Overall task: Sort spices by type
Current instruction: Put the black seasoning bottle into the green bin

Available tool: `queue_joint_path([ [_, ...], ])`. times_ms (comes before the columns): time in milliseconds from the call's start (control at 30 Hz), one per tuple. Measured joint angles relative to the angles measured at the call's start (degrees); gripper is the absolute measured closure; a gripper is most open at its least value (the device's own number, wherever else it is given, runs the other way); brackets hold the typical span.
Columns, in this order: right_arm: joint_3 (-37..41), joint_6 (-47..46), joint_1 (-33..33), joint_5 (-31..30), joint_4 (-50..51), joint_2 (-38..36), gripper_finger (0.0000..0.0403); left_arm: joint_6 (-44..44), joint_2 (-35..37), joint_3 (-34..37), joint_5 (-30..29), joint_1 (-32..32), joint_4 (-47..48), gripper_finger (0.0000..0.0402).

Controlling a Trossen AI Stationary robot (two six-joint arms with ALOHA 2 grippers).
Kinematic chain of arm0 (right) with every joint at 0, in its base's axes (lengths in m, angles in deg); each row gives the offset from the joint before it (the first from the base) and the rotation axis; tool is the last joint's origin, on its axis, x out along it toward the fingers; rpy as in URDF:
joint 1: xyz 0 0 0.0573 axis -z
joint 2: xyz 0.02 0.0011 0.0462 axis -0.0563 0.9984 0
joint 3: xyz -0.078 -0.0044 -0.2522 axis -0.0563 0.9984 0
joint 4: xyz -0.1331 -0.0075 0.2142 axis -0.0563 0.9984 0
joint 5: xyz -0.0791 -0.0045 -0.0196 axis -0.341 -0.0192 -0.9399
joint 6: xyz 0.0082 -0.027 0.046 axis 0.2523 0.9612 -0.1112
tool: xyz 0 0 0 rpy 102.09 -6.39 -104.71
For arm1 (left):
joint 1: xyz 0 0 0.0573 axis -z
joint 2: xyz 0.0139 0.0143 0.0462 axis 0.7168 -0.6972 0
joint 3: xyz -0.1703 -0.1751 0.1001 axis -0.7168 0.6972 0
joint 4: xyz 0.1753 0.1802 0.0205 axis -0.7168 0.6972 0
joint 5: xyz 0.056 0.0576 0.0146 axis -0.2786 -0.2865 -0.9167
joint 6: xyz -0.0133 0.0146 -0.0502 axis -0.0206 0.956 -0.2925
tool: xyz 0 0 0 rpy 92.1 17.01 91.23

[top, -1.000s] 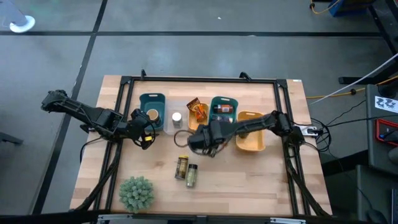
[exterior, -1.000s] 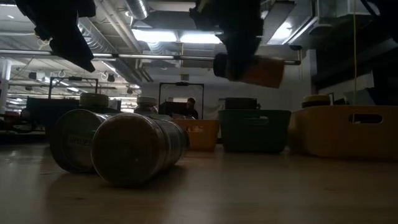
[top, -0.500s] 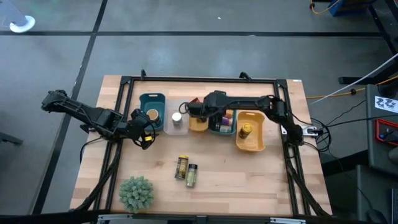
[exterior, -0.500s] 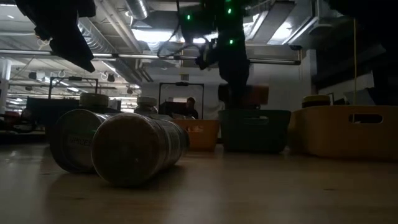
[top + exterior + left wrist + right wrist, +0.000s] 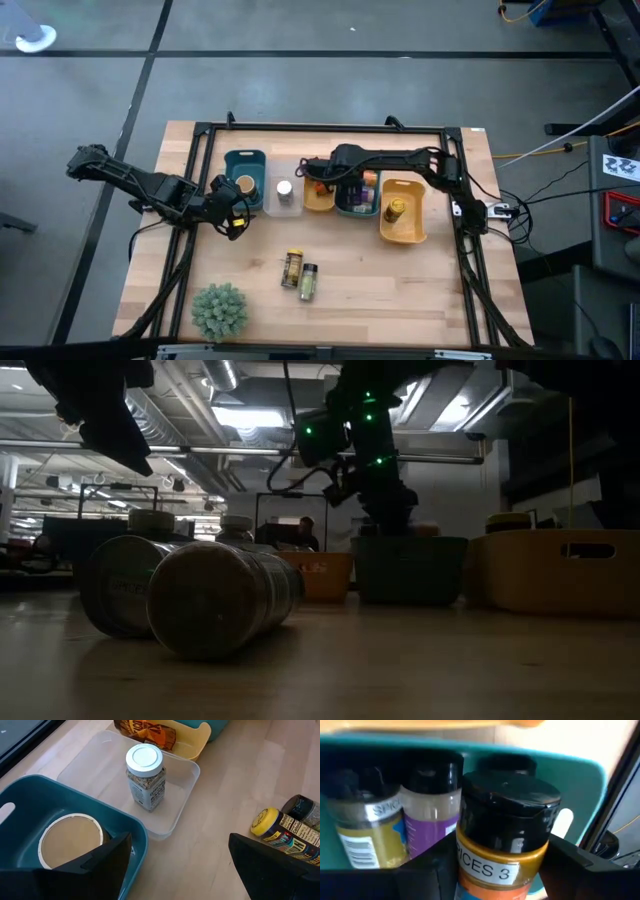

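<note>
My right gripper (image 5: pixel 347 183) (image 5: pixel 502 867) reaches down into the right teal tray (image 5: pixel 362 205) (image 5: pixel 408 568) and is shut on a black-lidded spice jar with an orange label (image 5: pixel 506 830). Three other black-lidded jars (image 5: pixel 427 805) (image 5: pixel 367 820) lie beside it in that tray. My left gripper (image 5: pixel 232 208) (image 5: pixel 180 865) is open and hovers near the left teal tray (image 5: pixel 244 163), which holds a tan-lidded jar (image 5: pixel 70 845). A yellow-lidded jar (image 5: pixel 292 267) (image 5: pixel 280 827) and a dark-lidded jar (image 5: pixel 308 283) lie on their sides on the table. My right gripper pinches the orange-labelled jar by its body (image 5: pixel 470 870) just below the black lid, one finger on each side. The fingers come from above, slanting down into the teal tray. The jar lies tilted on its side among the other jars. Its base is hidden.
A clear tray (image 5: pixel 172 807) holds a white-lidded jar (image 5: pixel 284 189) (image 5: pixel 145 777). An orange tray (image 5: pixel 318 200) holds the brown-orange packet (image 5: pixel 318 178). The yellow tray (image 5: pixel 405 228) has one jar (image 5: pixel 396 209). A green plant (image 5: pixel 219 310) stands at the near left. A black frame rims the table.
My right gripper has carried the orange-labelled jar from above the table's middle toward the far edge. It has then lowered the jar into the right teal tray. The jar was held high and lying level. It now lies on its side, low among the other jars.
</note>
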Motion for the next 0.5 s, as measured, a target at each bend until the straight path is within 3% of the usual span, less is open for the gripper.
queue_joint_path([
  [500,2.94,0.10,0.17,-0.15,-2.14,0.02,0.0146,0.00,0.00,0.01,0.02,0.00,0.00,0.0084],
])
